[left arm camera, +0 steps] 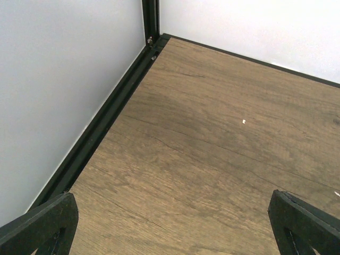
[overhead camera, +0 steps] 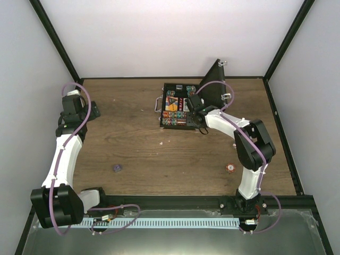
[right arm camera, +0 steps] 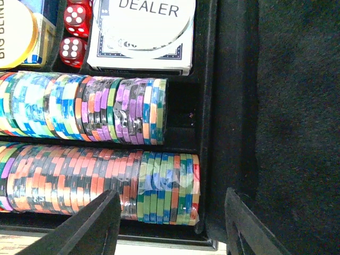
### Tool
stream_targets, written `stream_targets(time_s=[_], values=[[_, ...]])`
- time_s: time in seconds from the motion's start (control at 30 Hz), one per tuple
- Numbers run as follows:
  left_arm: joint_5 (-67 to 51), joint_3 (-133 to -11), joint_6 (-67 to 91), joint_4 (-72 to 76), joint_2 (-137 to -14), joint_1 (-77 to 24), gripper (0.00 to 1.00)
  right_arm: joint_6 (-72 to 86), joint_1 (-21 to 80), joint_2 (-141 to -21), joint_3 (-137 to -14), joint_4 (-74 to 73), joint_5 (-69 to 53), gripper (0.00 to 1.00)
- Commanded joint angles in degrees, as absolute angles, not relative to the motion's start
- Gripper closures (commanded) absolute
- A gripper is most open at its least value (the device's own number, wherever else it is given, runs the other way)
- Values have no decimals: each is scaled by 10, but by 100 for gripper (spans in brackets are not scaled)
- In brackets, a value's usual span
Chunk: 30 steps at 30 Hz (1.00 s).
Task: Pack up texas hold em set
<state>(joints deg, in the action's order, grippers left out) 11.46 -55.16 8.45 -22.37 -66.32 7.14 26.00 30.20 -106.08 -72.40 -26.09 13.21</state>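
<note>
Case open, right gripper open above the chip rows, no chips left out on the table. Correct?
Not quite. The top external view shows two chips loose on the table: a purple chip and a red chip. The rest holds: the case is open, and the right gripper is open above the chip rows.

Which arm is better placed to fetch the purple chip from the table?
Left. The purple chip lies on the left half of the table, where the left pincer hangs open and empty. The right pincer is over the case, farther away.
</note>
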Motion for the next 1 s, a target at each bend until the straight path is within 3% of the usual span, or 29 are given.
stream_targets(time_s=[0.0,0.23,0.4,0.53,0.67,0.8,0.97], values=[[113,-547,77,-215,-664,72,0,251,304,-1030,-743,-270,164,47],[113,-547,77,-215,-664,72,0,245,300,-1042,-736,-261,133,64],[113,-547,78,-215,-663,72,0,182,323,-1017,-720,-213,36,67],[114,-548,79,-214,-662,72,0,85,423,-977,-685,-132,-71,62],[113,-546,78,-214,-660,73,0,1,518,-970,-633,-18,-194,50],[110,-546,79,-214,-660,72,0,-29,558,-1000,-627,69,-311,44],[110,-546,79,-214,-654,72,0,-96,599,-1086,-673,104,-356,42]])
